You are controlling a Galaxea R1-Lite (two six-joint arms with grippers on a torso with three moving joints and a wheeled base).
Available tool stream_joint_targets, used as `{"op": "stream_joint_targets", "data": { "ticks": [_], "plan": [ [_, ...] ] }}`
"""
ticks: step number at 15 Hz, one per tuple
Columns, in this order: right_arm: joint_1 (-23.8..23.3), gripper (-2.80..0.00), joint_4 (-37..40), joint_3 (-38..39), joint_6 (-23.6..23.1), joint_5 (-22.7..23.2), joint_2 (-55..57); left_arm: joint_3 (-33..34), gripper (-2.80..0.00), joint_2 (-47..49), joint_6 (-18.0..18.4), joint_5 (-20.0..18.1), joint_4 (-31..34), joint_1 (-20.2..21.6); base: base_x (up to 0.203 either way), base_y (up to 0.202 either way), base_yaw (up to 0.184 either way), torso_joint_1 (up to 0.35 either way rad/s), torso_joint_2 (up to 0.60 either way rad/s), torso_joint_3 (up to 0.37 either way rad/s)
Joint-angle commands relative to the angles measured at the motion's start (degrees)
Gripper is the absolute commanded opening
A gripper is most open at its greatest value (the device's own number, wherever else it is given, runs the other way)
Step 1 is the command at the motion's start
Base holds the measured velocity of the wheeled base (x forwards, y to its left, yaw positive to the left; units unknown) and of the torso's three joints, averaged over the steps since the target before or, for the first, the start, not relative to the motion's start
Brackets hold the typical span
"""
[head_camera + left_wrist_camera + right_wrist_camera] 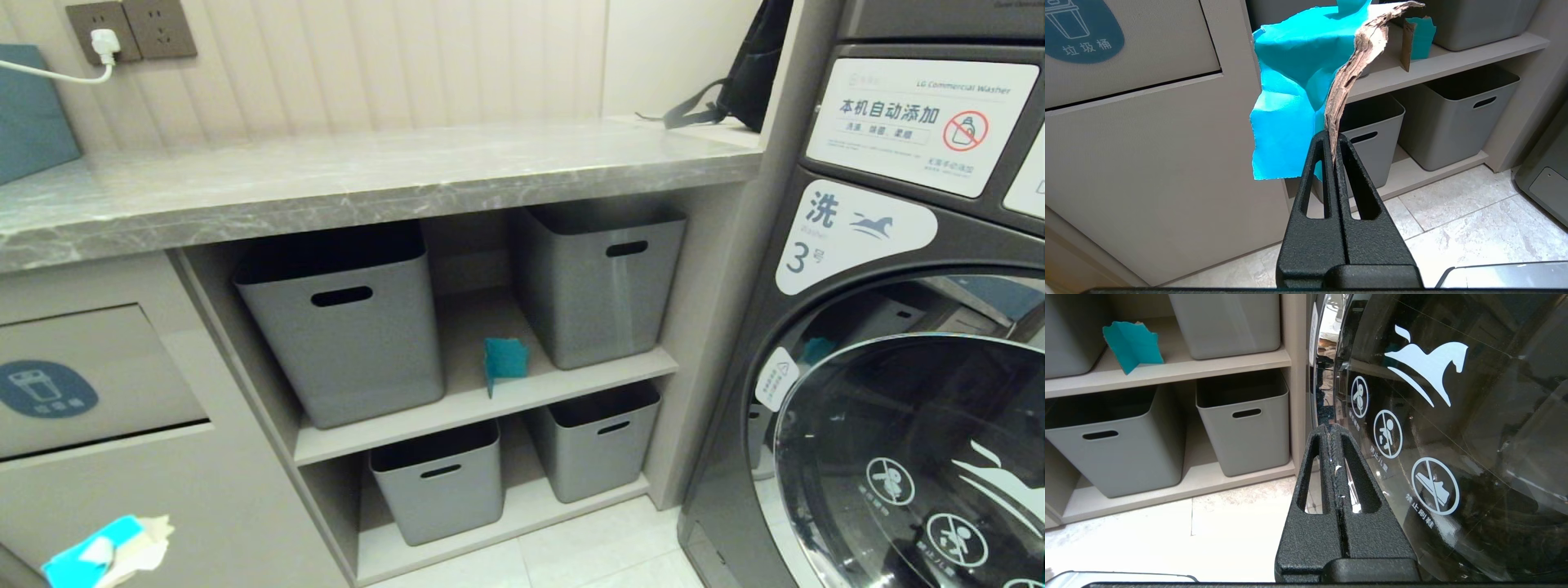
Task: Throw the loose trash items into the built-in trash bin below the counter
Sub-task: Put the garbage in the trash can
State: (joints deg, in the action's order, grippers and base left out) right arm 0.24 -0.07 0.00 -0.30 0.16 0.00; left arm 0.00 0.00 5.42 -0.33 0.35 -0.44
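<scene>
Teal cardboard scraps number two: one [1290, 102] pinched in left jaws, one [505, 359] shelved; right jaws pressed together.

Soft, warm indoor light fills all three views, even and fairly bright, with no hard shadows. In the head view the desk [367, 175] carries a pale sheen along its front edge, and the recess under it falls dim, the open tops of the grey boxes [343, 327] nearly black. The washer door [914, 457] at lower right is dark glass with mirror-like reflections and a bright rim highlight. Straight lines bow toward the head view's edges, a wide-lens warp. In the right wrist view small glints sit on the black tool [1336, 430], and the floor tiles [1167, 543] at lower left wash out pale. Focus looks sharp throughout.
</scene>
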Motion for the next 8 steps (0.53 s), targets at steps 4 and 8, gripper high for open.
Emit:
{"op": "stream_joint_targets", "data": {
  "ticks": [4,8],
  "plan": [
    [0.0,-2.8,0.0,0.0,0.0,0.0,0.0,0.0,-2.8,0.0,-0.4,0.1,0.0,0.0,0.0,0.0,0.0,0.0,0.0,0.0],
    [0.0,-2.8,0.0,0.0,0.0,0.0,-0.1,0.0,-2.8,0.0,-0.3,0.1,0.0,0.0,0.0,0.0,0.0,0.0,0.0,0.0]
  ]
}}
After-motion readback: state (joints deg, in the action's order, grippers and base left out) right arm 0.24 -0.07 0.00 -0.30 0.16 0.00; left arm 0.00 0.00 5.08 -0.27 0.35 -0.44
